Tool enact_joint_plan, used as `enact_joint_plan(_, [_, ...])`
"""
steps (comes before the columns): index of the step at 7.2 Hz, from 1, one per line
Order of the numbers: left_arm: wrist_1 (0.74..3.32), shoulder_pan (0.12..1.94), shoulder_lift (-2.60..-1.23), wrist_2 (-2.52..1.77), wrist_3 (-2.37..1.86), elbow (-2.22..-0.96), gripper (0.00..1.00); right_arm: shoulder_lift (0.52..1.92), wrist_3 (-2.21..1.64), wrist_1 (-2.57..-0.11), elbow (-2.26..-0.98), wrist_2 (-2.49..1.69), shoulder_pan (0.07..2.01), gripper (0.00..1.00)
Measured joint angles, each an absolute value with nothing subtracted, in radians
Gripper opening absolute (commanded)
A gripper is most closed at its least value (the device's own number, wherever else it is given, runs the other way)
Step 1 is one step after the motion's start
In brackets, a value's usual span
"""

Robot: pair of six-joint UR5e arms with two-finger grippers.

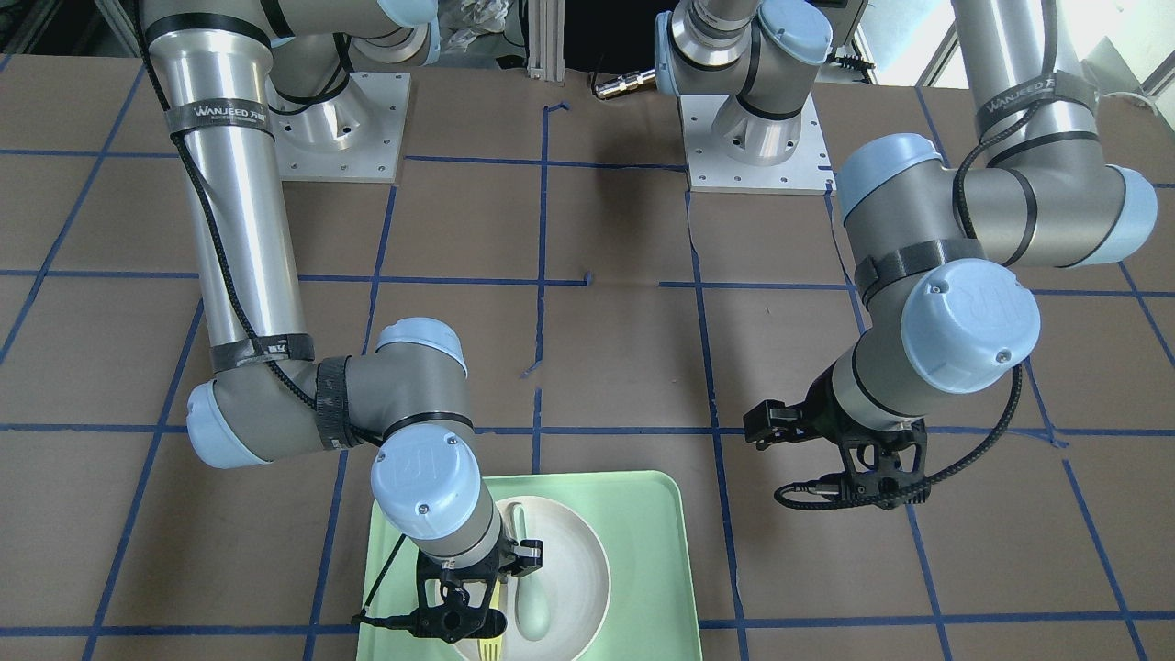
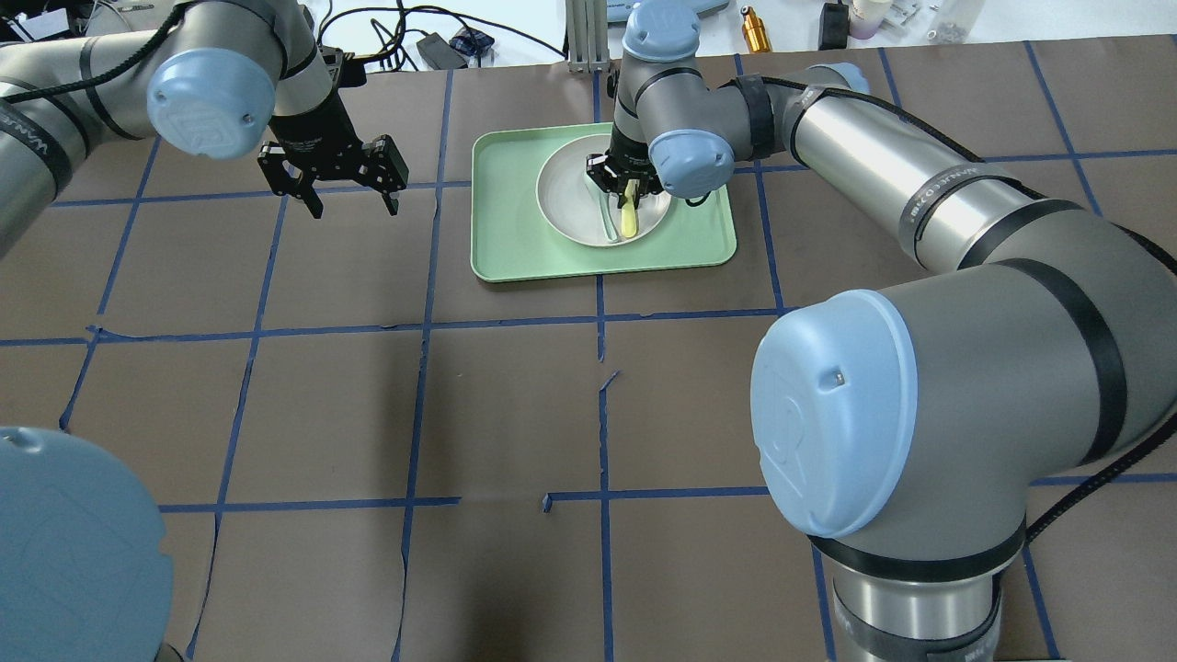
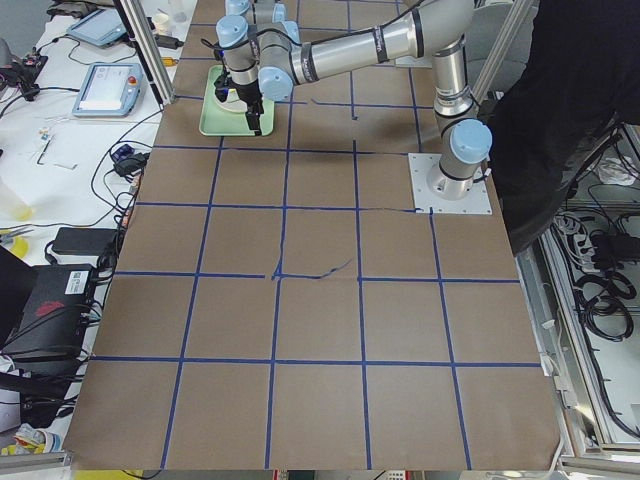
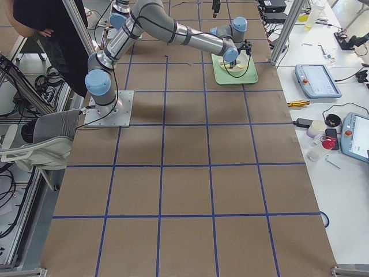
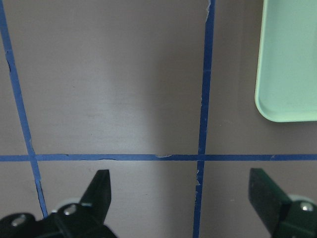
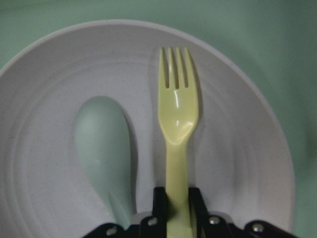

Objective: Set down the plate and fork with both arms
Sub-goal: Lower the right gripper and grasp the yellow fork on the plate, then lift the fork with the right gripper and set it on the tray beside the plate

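The white plate [image 2: 570, 198] lies in the mint-green tray [image 2: 515, 257]. My right gripper [image 2: 625, 188] is over the plate and shut on the handle of the yellow fork [image 2: 629, 219]. In the right wrist view the fork [image 6: 177, 114] points its tines away over the plate's [image 6: 237, 148] inside, with the gripper's [image 6: 177, 208] jaws closed on the handle. I cannot tell whether the fork touches the plate. My left gripper [image 2: 356, 209] is open and empty above bare table, apart from the tray's left side. In the left wrist view its fingers [image 5: 101, 181] stand wide apart.
A pale grey-green spoon [image 6: 101, 144] lies in the plate beside the fork. The tray's corner [image 5: 287, 99] shows right of the left gripper. Blue tape lines [image 2: 423, 322] grid the brown table. Cables and tools lie beyond the far edge [image 2: 441, 41].
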State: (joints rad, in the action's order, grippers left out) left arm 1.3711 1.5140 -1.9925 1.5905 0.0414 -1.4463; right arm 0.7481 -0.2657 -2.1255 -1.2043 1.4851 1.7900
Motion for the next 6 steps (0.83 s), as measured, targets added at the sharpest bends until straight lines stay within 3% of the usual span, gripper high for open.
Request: enact_joint_plan(6, [1.358, 1.512, -1.989, 1.591, 0.040, -1.444, 1.00, 0.867, -0.298, -2.120, -1.214, 1.494, 1.758, 0.00])
